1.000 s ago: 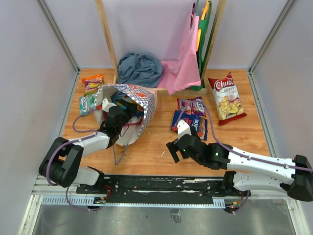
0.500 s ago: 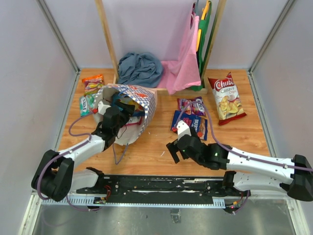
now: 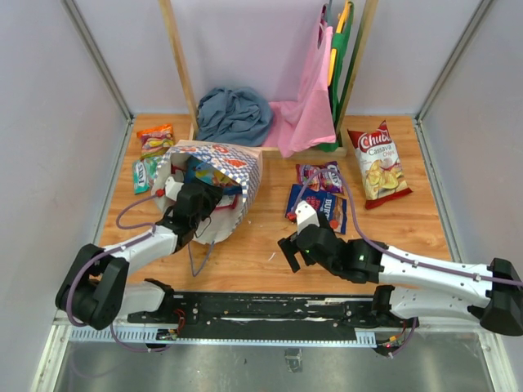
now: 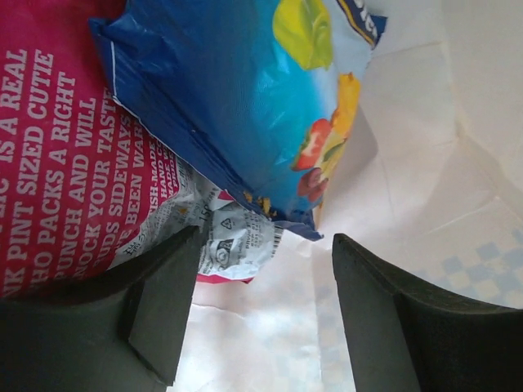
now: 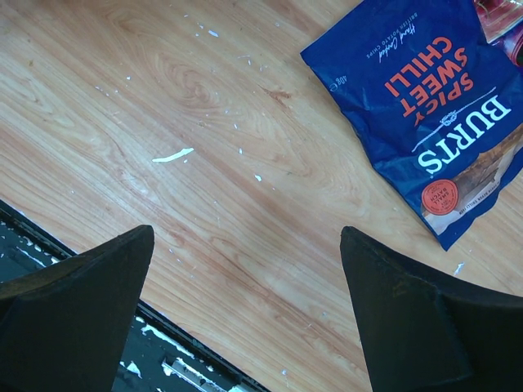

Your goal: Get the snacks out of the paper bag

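The paper bag (image 3: 242,175) lies on its side at the table's left, mouth facing the near left. My left gripper (image 3: 198,198) reaches into that mouth. In the left wrist view it (image 4: 268,238) is open just short of a blue snack packet (image 4: 237,106) and a magenta one (image 4: 57,139), nothing between its fingers. The magenta packet's crumpled corner lies by the left finger. My right gripper (image 3: 291,248) hovers open over bare wood (image 5: 247,233), a blue Burts packet (image 5: 425,122) beyond it. A purple packet (image 3: 320,175) and the red-and-white Chuds bag (image 3: 374,163) lie on the table.
Orange (image 3: 155,135) and teal (image 3: 144,171) packets lie left of the bag. A grey-blue cloth (image 3: 235,114) and pink cloth bag (image 3: 306,114) sit at the back under a wooden rack (image 3: 181,65). A black rail (image 3: 270,306) runs along the near edge.
My left gripper has shifted inside the bag's mouth and its jaws have narrowed a little. The bag's upper edge has moved, showing more of the blue packet. The right arm has stayed still.
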Controlling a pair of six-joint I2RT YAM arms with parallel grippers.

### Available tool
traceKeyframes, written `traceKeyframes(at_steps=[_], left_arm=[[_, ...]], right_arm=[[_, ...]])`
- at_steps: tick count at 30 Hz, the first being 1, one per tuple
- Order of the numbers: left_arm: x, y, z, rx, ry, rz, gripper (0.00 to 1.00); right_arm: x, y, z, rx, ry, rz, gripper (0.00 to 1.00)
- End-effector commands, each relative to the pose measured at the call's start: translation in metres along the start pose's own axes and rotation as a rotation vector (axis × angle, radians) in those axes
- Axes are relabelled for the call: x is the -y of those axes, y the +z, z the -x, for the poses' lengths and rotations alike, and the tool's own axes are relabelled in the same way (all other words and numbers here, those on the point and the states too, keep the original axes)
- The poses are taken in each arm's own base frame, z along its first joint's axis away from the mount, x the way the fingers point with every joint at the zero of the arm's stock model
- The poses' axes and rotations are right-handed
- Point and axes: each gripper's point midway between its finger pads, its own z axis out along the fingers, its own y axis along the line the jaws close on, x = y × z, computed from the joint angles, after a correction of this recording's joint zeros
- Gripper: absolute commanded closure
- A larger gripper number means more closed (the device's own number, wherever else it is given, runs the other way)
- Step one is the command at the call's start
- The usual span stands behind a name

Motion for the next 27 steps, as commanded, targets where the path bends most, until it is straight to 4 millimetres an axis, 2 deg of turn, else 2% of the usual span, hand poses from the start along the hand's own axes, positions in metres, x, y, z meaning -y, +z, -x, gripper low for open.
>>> traceKeyframes(at_steps=[1,6,12,20,27], left_arm=[[0.006,0.008,0.01,0.05,-0.016,-0.002,0.31],[0.017,0.016,0.016,0.08,-0.006,-0.021,0.39],[0.021,0.03,0.021,0.113,0.014,-0.004,0.41],[0.016,0.042,0.023,0.148,0.008,0.02,0.41],[0.002,0.049,0.012,0.119,-0.001,0.055,0.41]], right_arm=[[0.007,0.001,0.0,0.008,0.013,-0.024,0.02],[0.008,0.003,-0.002,-0.001,0.003,-0.03,0.02],[0.009,0.006,-0.005,-0.013,-0.016,-0.043,0.02],[0.012,0.007,-0.006,-0.017,-0.03,-0.057,0.02],[0.01,0.01,-0.006,-0.024,-0.035,-0.055,0.02]])
